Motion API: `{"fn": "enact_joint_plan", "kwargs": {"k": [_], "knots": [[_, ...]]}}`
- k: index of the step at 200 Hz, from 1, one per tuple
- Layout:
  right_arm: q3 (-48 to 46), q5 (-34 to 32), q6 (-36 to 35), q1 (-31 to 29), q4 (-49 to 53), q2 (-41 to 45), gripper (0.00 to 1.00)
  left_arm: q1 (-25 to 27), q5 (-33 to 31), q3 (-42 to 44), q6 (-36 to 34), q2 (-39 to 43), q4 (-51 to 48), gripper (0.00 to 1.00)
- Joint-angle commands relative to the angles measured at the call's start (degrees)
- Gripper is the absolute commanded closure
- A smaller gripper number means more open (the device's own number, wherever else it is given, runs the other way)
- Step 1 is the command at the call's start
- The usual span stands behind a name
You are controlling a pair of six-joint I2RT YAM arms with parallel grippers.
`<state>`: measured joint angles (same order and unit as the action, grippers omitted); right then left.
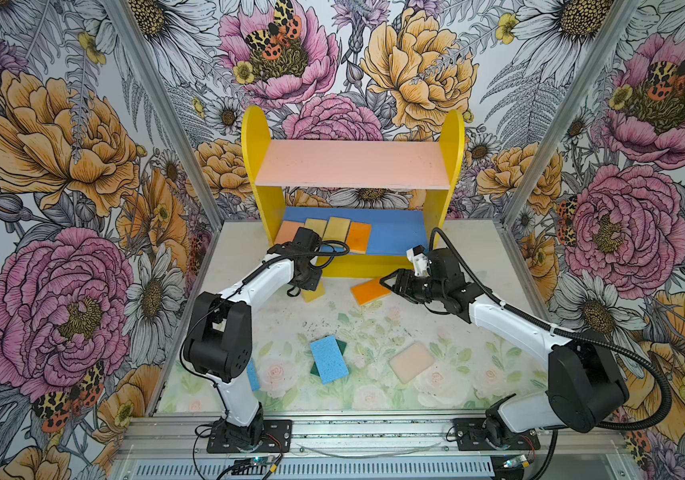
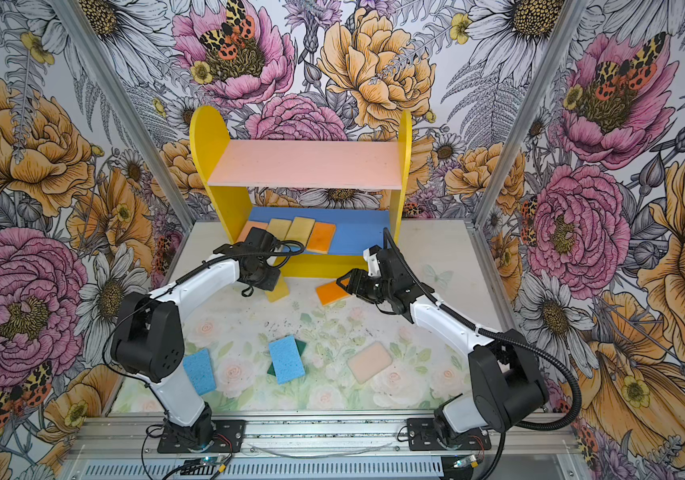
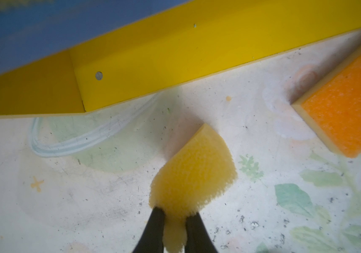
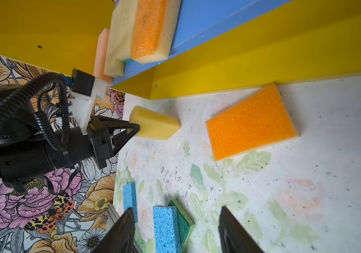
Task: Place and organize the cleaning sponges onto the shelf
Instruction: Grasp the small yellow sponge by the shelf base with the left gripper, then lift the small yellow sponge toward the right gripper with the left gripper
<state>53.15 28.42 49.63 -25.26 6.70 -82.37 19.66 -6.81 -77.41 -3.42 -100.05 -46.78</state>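
- One yellow sponge is pinched by its end in your left gripper, long axis pointing at the shelf front just ahead.
- Four sponges crowd the left of the lower board; bare room lies to their right.
- Your right gripper, jaws apart, hovers beside the orange sponge.

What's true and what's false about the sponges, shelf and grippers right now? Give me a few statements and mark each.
1. The left gripper is shut on a yellow sponge. True.
2. Sponges lie on the pink upper board. False: the four shelved sponges lie on the blue lower board.
3. The right gripper is open and holds nothing. True.
4. The middle blue sponge lies on the peach sponge. False: it overlaps a dark green sponge; the peach sponge lies apart.
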Motion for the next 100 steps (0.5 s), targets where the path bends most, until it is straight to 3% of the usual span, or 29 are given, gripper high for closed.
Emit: {"fn": "enact_joint_plan", "kwargs": {"k": [1, 57, 100], "knots": [[-0.7, 0.8, 0.1, 0.4, 0.1, 2.8, 0.38, 0.2, 5.1, 2.4, 4.4, 4.1, 0.2, 0.9], [-0.2, 3.1, -2.1, 0.0, 5.2, 6.8, 0.38, 1.6, 17.8, 9.8, 19.6, 15.9, 3.8, 0.91], [2.1, 12.1, -8.3, -2.8, 5.8, 7.1, 0.38, 1.7, 33.2, 15.5, 24.6, 23.3, 9.4, 0.91]]}}
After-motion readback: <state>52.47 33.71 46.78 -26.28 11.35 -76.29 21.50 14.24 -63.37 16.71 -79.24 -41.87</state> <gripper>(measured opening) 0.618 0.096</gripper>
